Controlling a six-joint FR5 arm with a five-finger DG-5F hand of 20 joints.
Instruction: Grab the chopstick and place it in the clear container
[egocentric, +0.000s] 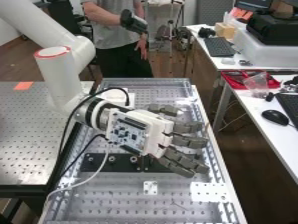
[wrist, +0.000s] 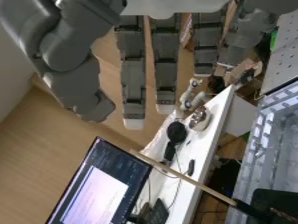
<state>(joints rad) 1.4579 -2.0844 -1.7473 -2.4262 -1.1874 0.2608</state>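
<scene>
In the high view the hand is over the middle of the metal bench, its dark grey fingers stretched toward the bench's right edge. The wrist view has the same hand with its long fingers straight and nothing between them, the thumb apart from them. A thin light wooden chopstick slants through the wrist view, clear of the fingertips. Its far end crosses a monitor's corner, and its other end meets a dark piece. What supports that end I cannot tell.
A black strip with round fittings lies across the perforated bench, under the hand. White plates lie near the bench's front right. Beyond a gap on the right, a white desk bears a mouse and a red tray. Loose cables hang beside the arm.
</scene>
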